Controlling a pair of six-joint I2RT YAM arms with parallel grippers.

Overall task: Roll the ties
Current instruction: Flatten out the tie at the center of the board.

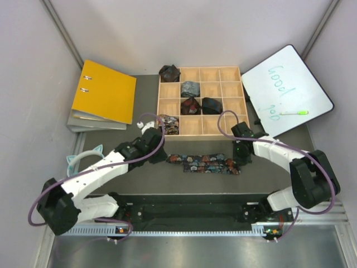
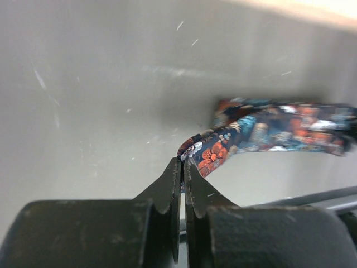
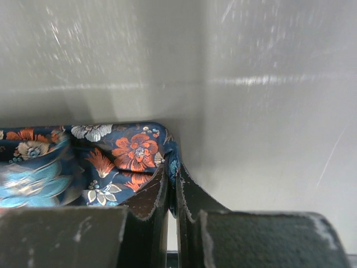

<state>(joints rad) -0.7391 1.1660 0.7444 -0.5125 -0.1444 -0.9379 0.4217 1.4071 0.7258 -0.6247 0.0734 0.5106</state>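
The dark navy tie with orange-red and light-blue flowers [image 1: 203,163] lies folded over itself, its left end lifted, in front of the wooden tray. My left gripper [image 1: 164,157] is shut on its left end; in the left wrist view the jaws [image 2: 182,163] pinch the tip of the tie [image 2: 268,129]. My right gripper [image 1: 241,159] is shut on its right end; in the right wrist view the jaws [image 3: 173,172] clamp the edge of the tie [image 3: 111,159]. Rolled ties sit in tray compartments: a black one [image 1: 169,72], a grey-blue one [image 1: 190,88], a maroon one [image 1: 189,105], another black one [image 1: 212,104] and a brown-patterned one [image 1: 168,124].
The wooden compartment tray [image 1: 228,120] stands behind the tie. A yellow binder [image 1: 105,90] on grey folders lies at the back left. A whiteboard [image 1: 284,89] with a green marker [image 1: 294,113] lies at the back right. A teal cat-ear headband [image 1: 83,157] lies under the left arm.
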